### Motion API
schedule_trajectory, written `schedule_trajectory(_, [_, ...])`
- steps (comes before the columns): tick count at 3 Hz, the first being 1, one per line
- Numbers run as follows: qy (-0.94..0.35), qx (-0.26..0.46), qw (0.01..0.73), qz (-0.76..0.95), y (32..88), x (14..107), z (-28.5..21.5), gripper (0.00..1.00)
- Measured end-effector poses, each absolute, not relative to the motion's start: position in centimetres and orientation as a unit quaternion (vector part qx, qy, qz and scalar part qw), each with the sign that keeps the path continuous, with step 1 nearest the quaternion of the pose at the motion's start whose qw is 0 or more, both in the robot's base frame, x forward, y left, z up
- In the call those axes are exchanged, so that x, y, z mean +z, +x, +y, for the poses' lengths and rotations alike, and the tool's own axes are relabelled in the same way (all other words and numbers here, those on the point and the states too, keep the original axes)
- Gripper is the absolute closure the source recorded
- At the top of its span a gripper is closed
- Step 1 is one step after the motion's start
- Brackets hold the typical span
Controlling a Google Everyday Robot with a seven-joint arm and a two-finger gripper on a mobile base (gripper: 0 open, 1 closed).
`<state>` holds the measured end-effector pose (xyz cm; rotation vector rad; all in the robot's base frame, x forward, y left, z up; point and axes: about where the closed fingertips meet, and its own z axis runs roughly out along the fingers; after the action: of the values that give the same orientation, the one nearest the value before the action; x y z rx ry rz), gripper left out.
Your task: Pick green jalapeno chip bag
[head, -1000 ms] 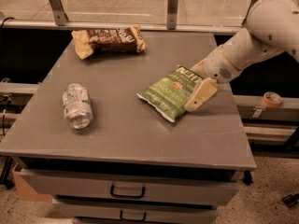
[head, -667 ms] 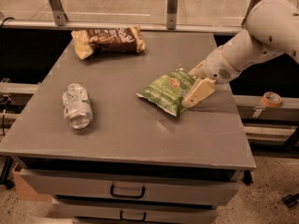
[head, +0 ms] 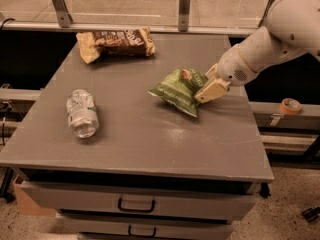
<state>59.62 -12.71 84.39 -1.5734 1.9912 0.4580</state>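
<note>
- Across the grey desk (head: pixel 150 144), nothing but the target has budged in the last second; the other two items sit where they were.
- Reaching in from the right, the white arm (head: pixel 280 39) has drawn up and slightly left.
- Far back-left, the brown snack bag (head: pixel 117 41) lies flat, well apart from the action. Its pale lettering is too blurred to read.
- Right of centre, the green chip bag (head: pixel 175 89) has changed most. It lay flatter a second ago; now its right side is raised and crumpled, with its lower corner close to the desk. I'd call the lift just under way. A small red patch shows near its top, but no words can be read.
- The gripper (head: pixel 209 90) is pinched narrow on the bag's right edge and is holding it.
- Off to the left, the crushed drink can (head: pixel 82 113) stays put, its label illegible.
</note>
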Motion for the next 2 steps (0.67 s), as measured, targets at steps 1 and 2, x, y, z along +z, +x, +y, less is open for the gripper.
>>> schedule_trajectory(1, [-0.593, 0.177, 0.303, 0.725, 59.1, 87.5, -11.7, 1.0])
schedule_trajectory(2, [-0.605, 0.19, 0.352, 0.689, 57.9, 92.6, -10.1, 1.0])
